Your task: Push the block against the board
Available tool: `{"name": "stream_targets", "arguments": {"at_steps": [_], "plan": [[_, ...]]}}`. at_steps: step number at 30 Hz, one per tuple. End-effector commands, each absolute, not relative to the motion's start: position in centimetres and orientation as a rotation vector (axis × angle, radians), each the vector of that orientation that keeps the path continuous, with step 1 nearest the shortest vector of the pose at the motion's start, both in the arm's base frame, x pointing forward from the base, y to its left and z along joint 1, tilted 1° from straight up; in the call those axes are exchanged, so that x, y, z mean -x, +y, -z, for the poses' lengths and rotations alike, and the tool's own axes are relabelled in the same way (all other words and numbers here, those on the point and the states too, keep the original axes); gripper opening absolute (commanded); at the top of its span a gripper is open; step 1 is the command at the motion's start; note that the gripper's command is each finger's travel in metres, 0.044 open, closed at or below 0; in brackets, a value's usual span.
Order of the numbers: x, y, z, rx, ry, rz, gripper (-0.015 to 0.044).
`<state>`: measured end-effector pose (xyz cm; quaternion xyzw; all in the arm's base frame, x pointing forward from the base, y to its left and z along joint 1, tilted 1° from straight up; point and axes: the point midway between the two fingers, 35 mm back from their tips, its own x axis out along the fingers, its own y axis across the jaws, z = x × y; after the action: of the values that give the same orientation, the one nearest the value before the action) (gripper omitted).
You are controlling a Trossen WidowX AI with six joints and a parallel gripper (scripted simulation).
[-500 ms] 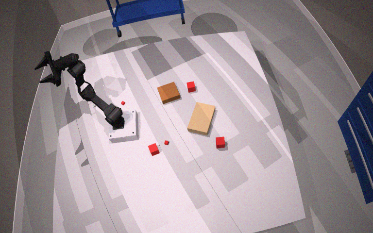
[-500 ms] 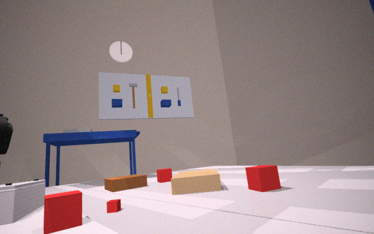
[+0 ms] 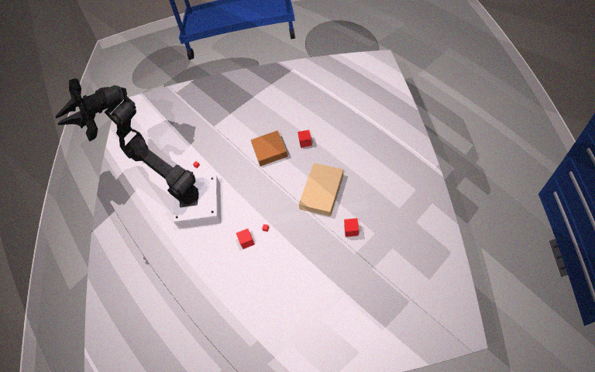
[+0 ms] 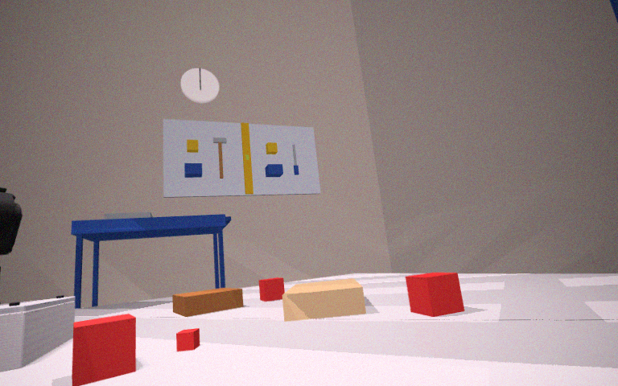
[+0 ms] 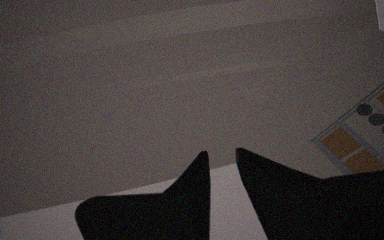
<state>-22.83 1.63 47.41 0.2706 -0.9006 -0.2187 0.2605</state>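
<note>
1. The gripper (image 3: 65, 115) hangs out past the far-left corner of the worktop (image 3: 438, 280), pointing away from the task's things. Its fingers are nearly together, with only a narrow gap between the tips in the wrist view, and they have hold of nothing.
2. The arm runs back from the gripper to its white base plate (image 3: 210, 215), which sits on the left part of the worktop.
3. The square block (image 3: 268, 147), dark orange-brown, lies flat on the worktop, well apart from the gripper and on the other side of the base from it. To reach it, I judge the arm must swing round through a little over a quarter turn.
4. The board (image 3: 321, 188), pale tan and oblong, lies just beyond the block on the side away from the base, near it but not touching; a gap shows between them in both the top and exterior views. In the top view its long axis runs slightly off the picture's vertical, and the block's sides look turned a little differently, so I judge a push has to square them as well as close the gap.
5. Red cubes lie scattered around: one (image 3: 304, 137) just beside the block, one (image 3: 351, 226) near the board's near end, others (image 3: 245, 238) closer to the base.
6. No brand, label or readable writing shows; the wall poster (image 4: 241, 157) carries only pictures of tools and blocks, and the clock (image 4: 199, 84) has no numerals.
</note>
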Motion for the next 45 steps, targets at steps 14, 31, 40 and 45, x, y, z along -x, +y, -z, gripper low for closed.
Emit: {"name": "stream_targets", "arguments": {"at_steps": [14,31,40,45], "plan": [[14.7,-6.0,-53.6,-0.615,-1.906,0.902,0.0000],[2.0,-11.5,-57.1,-0.477,-1.369,0.944,0.0000],[-5.5,-12.9,-57.1,-0.376,-1.099,0.910,0.0000],[-9.8,-13.2,-56.5,-0.323,-0.957,0.880,0.0000]]}}
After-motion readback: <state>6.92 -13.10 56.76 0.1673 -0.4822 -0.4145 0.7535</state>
